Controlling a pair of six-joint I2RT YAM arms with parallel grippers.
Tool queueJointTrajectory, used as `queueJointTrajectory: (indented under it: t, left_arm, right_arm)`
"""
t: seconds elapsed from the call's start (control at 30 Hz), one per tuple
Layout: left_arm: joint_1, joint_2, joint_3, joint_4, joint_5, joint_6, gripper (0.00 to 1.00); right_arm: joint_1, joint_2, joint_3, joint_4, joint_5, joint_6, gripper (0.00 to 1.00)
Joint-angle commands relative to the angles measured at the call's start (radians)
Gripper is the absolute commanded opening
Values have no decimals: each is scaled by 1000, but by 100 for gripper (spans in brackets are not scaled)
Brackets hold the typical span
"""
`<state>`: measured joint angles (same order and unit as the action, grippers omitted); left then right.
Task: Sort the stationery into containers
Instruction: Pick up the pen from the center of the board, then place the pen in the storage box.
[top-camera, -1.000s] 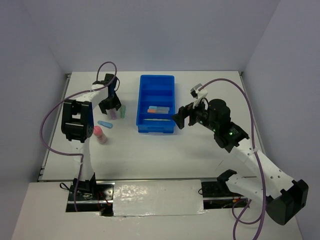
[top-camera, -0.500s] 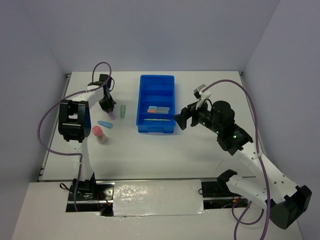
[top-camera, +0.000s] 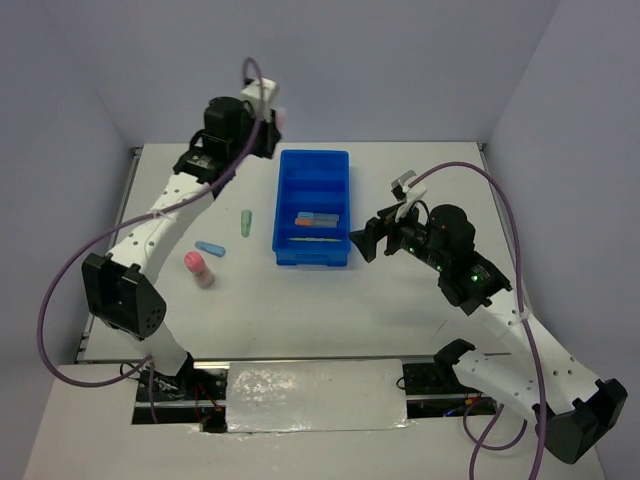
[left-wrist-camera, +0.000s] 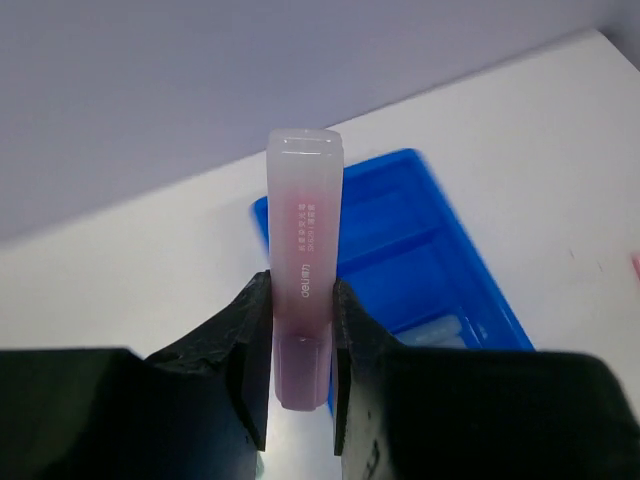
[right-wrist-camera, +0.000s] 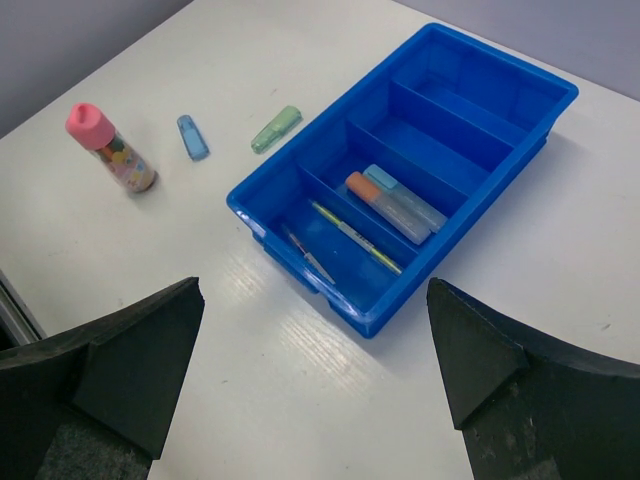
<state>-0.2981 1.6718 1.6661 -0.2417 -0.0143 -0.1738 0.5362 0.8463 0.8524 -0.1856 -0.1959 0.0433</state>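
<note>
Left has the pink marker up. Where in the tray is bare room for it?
In the tray, the two far compartments are bare. The next holds orange and blue markers, the nearest two pens. Table right of the tray is bare; left holds loose stationery.

One blue tray (right-wrist-camera: 300, 262), four compartments (right-wrist-camera: 440, 150), five chunky markers (right-wrist-camera: 276, 129), two thin pens (right-wrist-camera: 355, 236), one pink-capped bottle (right-wrist-camera: 112, 148)

The left arm (top-camera: 152, 230) and right arm (top-camera: 535, 360) had white links and black joint housings, each trailed by a purple cable (top-camera: 455, 164). Green lights (top-camera: 462, 268) glowed behind the black right gripper (top-camera: 361, 240).
</note>
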Motion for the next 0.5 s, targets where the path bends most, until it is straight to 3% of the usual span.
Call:
queueJointTrajectory:
  t: [0.0, 0.2, 0.47]
  left_arm:
    - [-150, 48, -29, 67, 203, 447, 0]
    - [-187, 199, 132, -80, 390, 638, 1]
    - [-219, 312, 176, -237, 389, 882, 2]
  right_arm:
    - [1, -23, 23, -18, -5, -10, 100]
    - [-1, -85, 33, -61, 0, -19, 100]
    - [-1, -127, 23, -74, -19, -19, 100]
